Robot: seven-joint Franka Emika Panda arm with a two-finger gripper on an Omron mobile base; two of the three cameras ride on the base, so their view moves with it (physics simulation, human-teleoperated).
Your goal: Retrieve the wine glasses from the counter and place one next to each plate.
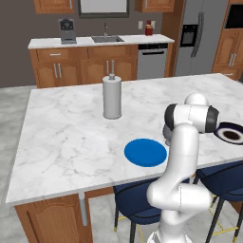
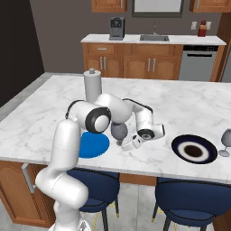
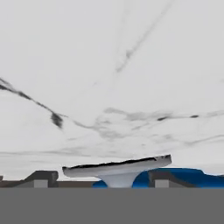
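Observation:
The darker, wider-bowled wine glass (image 2: 118, 131) stands on the marble counter (image 2: 54, 113), just right of the bright blue plate (image 2: 94, 145). My gripper (image 2: 122, 142) is low at its stem, reaching in from the right. In the hand view the disc foot (image 3: 117, 167) and stem sit between my fingertips (image 3: 42, 177), which stand wide apart and clear of the stem, so my gripper (image 3: 103, 179) is open. The blue plate (image 3: 192, 177) shows behind it. The slimmer glass (image 2: 225, 142) stands right of the navy plate (image 2: 195, 150). From the left, the dark glass (image 1: 167, 132) peeks past my arm.
A tall grey cylinder with a knob top (image 1: 112, 97) stands mid-counter behind the blue plate (image 1: 145, 152). Navy stools (image 2: 189, 194) are tucked under the counter's near edge. The navy plate (image 1: 231, 134) is at the right edge.

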